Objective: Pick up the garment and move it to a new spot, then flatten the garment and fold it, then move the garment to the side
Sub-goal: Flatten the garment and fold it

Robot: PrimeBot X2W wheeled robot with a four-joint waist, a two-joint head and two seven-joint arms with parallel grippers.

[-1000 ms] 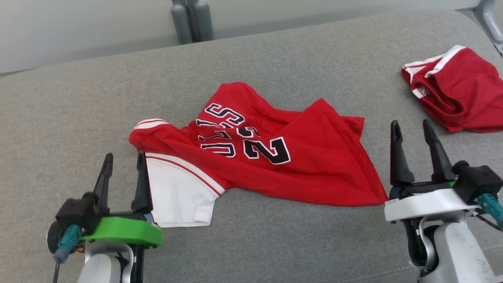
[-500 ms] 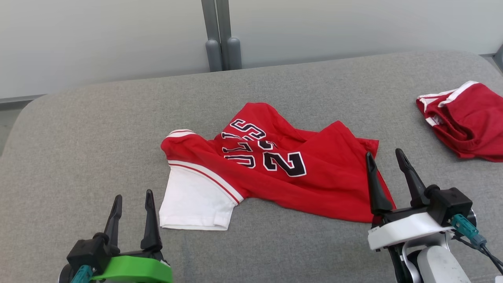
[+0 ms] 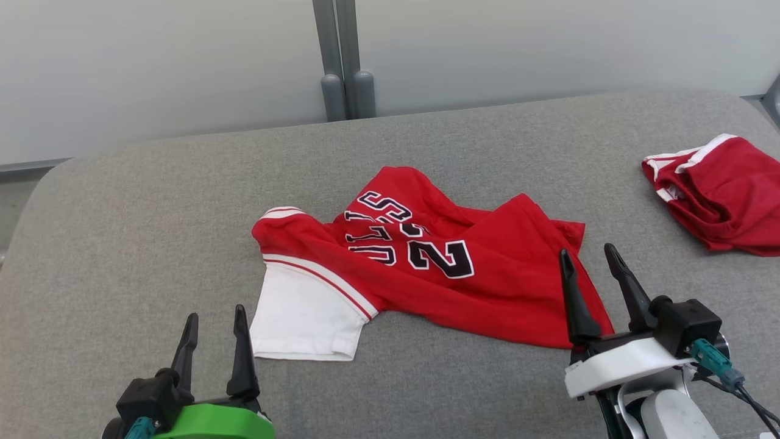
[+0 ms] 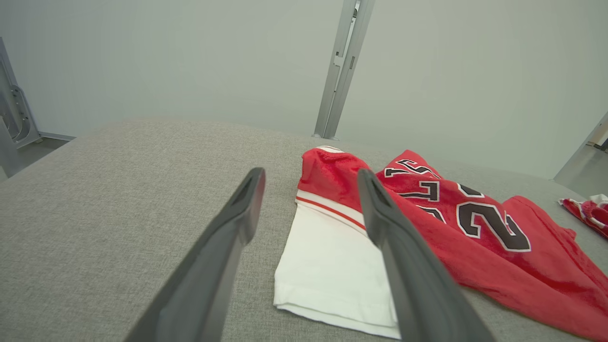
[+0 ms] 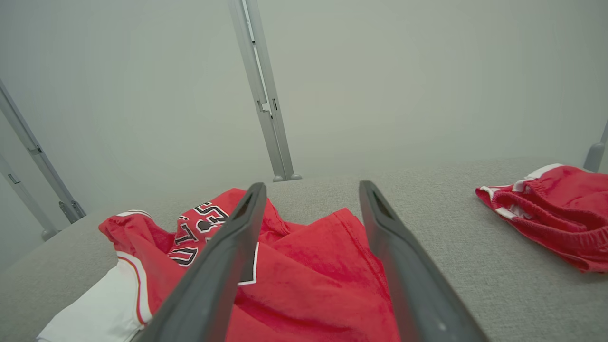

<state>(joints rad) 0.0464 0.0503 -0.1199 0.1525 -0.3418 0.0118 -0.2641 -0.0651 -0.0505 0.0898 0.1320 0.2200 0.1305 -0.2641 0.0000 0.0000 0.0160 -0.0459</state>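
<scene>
My left claw (image 3: 216, 312) is spread wide and grips nothing. It hangs over the bare near left of the grey cushion (image 3: 152, 231). My right claw (image 3: 588, 250) is spread as wide and empty too, at the near right.

The garment (image 3: 426, 268), a red jersey with black and white lettering, lies crumpled in the middle of the cushion, between my two claws and a little farther off. Its white sleeve (image 3: 304, 317) lies flat at the near left end, just right of my left claw and apart from it. The jersey's near right corner sits under my right claw's left finger (image 3: 573, 299); I cannot tell whether that finger touches the cloth.

I count two garments: the jersey, and one bunched red piece with white trim (image 3: 719, 195) at the far right, well apart from it. I have two claws with two dark fingers each.

The cushion is broad, grey and woven, with rounded far corners. Behind it stands a pale plain wall (image 3: 183, 61), with a grey upright post (image 3: 335, 49) ending in two rounded feet.
</scene>
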